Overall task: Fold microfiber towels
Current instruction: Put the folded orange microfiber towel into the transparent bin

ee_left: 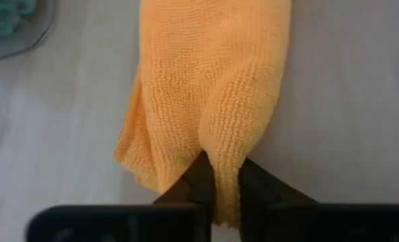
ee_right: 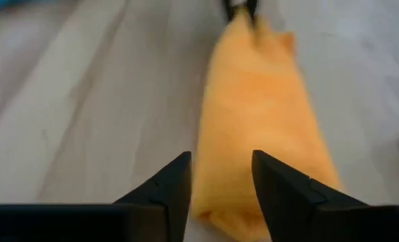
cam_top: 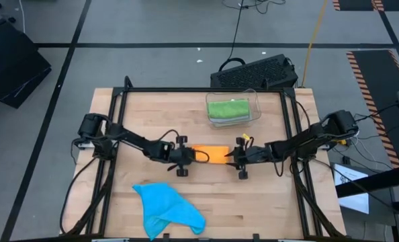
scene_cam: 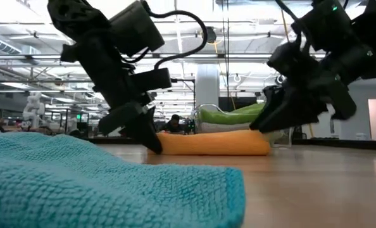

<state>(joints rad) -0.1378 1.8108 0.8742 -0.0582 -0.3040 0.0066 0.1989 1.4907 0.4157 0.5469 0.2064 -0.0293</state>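
An orange towel (cam_top: 211, 154), folded into a long narrow strip, lies flat on the middle of the table. My left gripper (ee_left: 223, 168) is shut on its left end (cam_top: 194, 154). My right gripper (ee_right: 221, 165) is open at the strip's right end (scene_cam: 254, 144), with one finger on either side of the cloth. A blue towel (cam_top: 167, 208) lies crumpled by the near edge. Green towels (cam_top: 228, 109) lie stacked in the clear bin. My left gripper pinches a small raised pleat at the orange towel's left end (ee_left: 226, 191) between its two fingers. The fingers (scene_cam: 151, 140) slant down from the table's left and lie along the strip. The rest of the towel lies slack on the table. My right gripper: I cannot tell whether its fingers touch the cloth.
The clear plastic bin (cam_top: 254, 102) stands at the far side, right of centre. A black case (cam_top: 253, 72) lies beyond the far edge. The blue towel fills the near foreground of the low view (scene_cam: 80, 177). Bare wood (cam_top: 280, 202) lies near right.
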